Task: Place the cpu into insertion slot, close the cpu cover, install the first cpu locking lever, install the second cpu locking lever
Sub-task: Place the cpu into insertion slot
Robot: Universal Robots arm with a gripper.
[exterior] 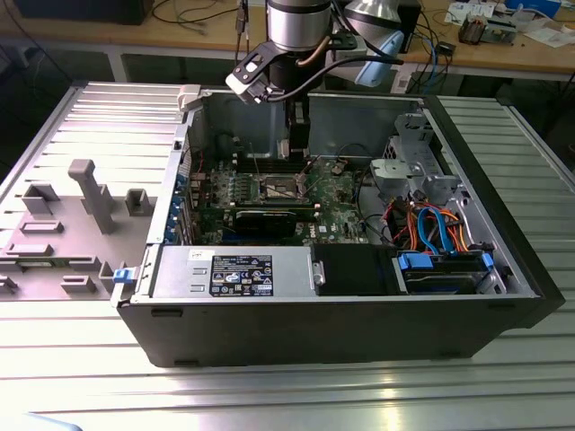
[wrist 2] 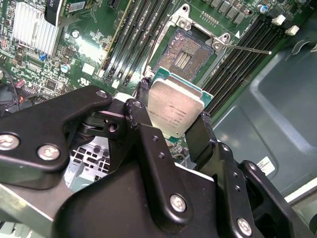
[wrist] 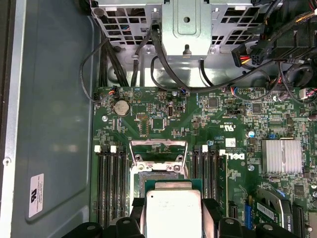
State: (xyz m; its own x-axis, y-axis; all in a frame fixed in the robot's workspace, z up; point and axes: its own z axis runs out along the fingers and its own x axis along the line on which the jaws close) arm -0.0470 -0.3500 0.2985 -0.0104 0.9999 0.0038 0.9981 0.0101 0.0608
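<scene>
My gripper (wrist 2: 173,111) is shut on the cpu (wrist 2: 176,105), a small square chip with a silver-grey top, one black finger on each of two opposite edges. In both wrist views the chip hangs above the green board, just short of the insertion slot (wrist 2: 185,52), whose brownish pin field lies bare. The cpu (wrist: 172,210) covers part of the slot (wrist: 159,176) in the first wrist view. The cpu cover (wrist: 157,148) stands swung open at the slot's far side. A thin locking lever (wrist 2: 247,49) sticks out from the slot's corner. In the exterior view the gripper (exterior: 296,135) reaches down into the case over the slot (exterior: 277,189).
Black memory slots (wrist: 109,178) flank the socket on both sides. A silver heat sink (wrist: 282,156) and the long black graphics card (exterior: 269,220) lie nearby. The case (exterior: 359,323) also holds a power supply (exterior: 234,269), a drive cage (exterior: 413,171) and coloured cables (exterior: 431,224).
</scene>
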